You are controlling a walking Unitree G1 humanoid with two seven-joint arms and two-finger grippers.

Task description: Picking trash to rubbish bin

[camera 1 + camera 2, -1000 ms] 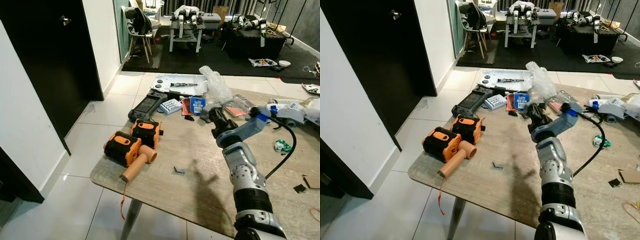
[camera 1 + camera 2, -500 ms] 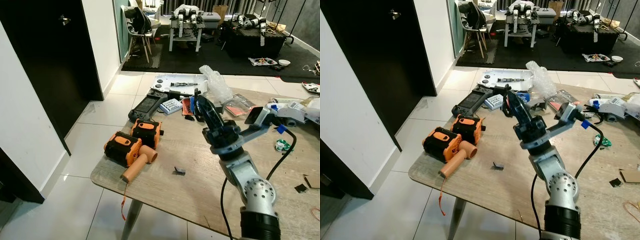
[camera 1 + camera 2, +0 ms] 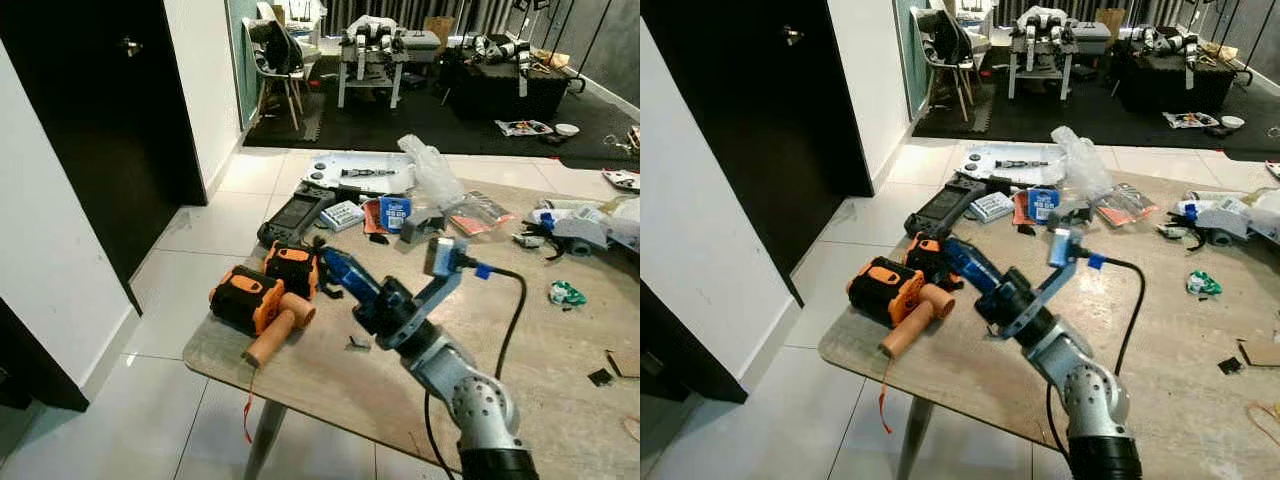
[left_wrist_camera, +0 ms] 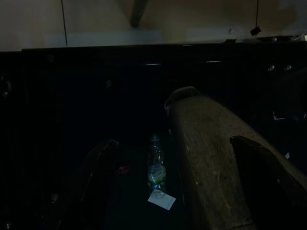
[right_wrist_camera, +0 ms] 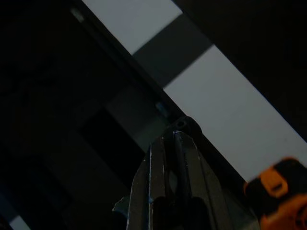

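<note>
Green and crumpled, a scrap of wrapper [image 3: 565, 292] lies on the wooden table [image 3: 520, 390] at about three o'clock of the table's middle, with a clear plastic bag [image 3: 432, 168] at twelve o'clock and a blue packet [image 3: 395, 212] just beside it toward eleven; these look like the trash, and no bin can be made out. The right tool [image 3: 326, 262] has swung, within the last second, from the far clutter near the blue packet round to about nine o'clock. It now hangs above the table just beside the orange-and-black device [image 3: 262, 295], well apart from the wrapper. Its fingers [image 5: 170, 182] are pressed together, with a bluish sheen along them; whether some thin scrap is pinched between them I cannot tell. The packet and bag sit where they were. I judge the arm is either carrying a small piece off toward the table's left edge or has come away with nothing. The left tool [image 4: 206, 158] hangs idle in shade above a bottle [image 4: 156, 165] on the floor; its state I cannot tell.
</note>
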